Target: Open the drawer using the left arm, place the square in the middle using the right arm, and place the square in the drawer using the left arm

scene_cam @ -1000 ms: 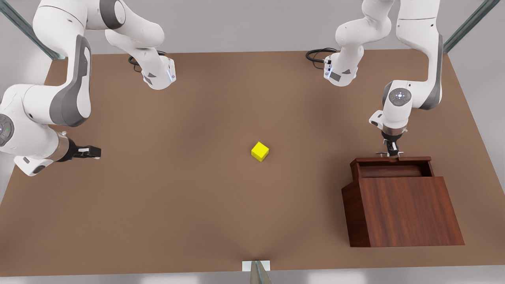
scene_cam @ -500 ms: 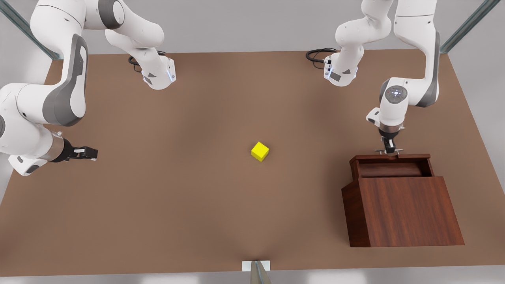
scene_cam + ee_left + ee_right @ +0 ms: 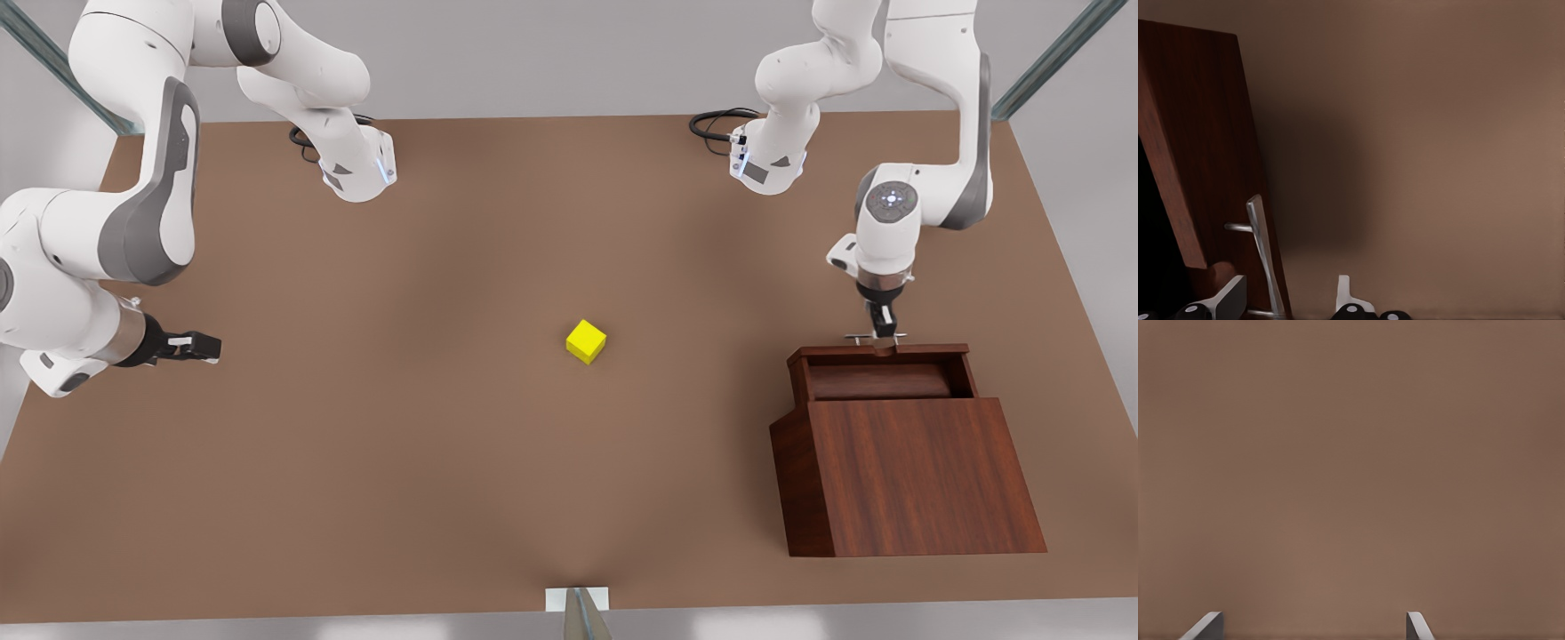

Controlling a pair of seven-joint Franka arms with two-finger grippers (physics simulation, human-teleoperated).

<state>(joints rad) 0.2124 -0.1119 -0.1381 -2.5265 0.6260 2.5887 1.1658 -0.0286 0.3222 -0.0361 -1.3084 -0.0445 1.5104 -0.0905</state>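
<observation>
Left jaws (image 3: 880,331) spread about the drawer's (image 3: 880,372) handle (image 3: 1263,257), right jaws (image 3: 200,346) open, idle: back away gently, then fetch the cube (image 3: 586,341).

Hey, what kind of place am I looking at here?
Likely a simulated robot lab bench: two white arms mounted over a plain brown tabletop, with just a wooden drawer cabinet and one yellow cube as test props.
</observation>
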